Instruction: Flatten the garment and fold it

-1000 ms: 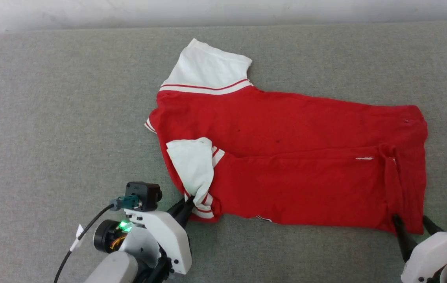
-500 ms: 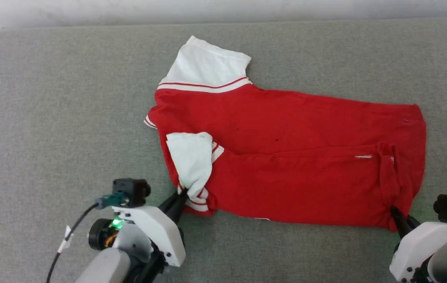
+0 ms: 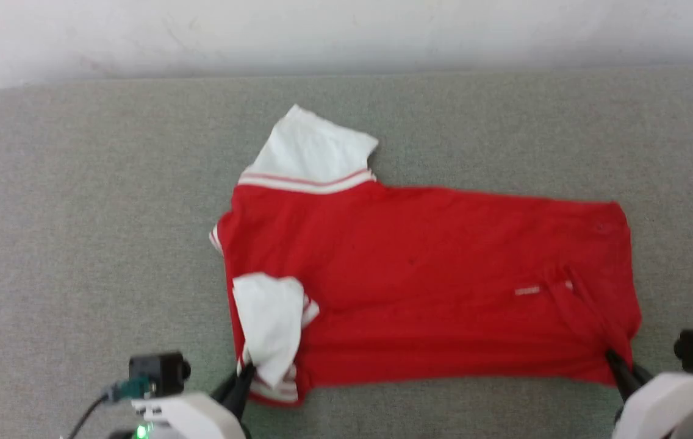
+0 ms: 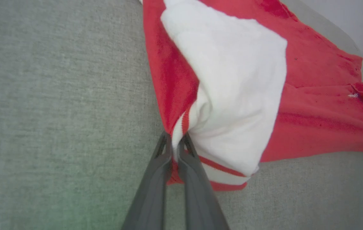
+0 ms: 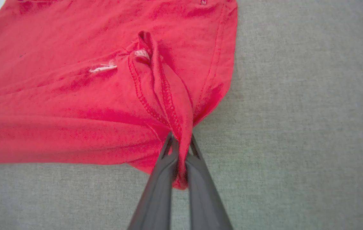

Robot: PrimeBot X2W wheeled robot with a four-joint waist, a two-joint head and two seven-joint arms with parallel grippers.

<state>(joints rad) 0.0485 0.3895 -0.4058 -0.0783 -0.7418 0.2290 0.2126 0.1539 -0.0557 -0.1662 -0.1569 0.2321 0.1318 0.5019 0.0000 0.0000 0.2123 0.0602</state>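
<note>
The left claw [image 4: 175, 140] pinches the red jersey shirt [image 3: 420, 274] at its striped sleeve seam, a white sleeve [image 4: 232, 80] crumpled just beyond its tips. The right claw [image 5: 180, 140] clamps a bunched hem corner [image 5: 176, 111]. Beyond both claws the shirt lies spread on the grey desk [image 3: 78, 213].

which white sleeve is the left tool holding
The near sleeve, folded onto the red body, pinched by the left tool; the far sleeve lies spread flat on the grey surface, free.

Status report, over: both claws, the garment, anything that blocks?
Left claw shut on garment at near white sleeve. Right claw shut on bunched hem corner. Garment on grey surface, near edge folded over, not flat. Nothing blocking seen.
</note>
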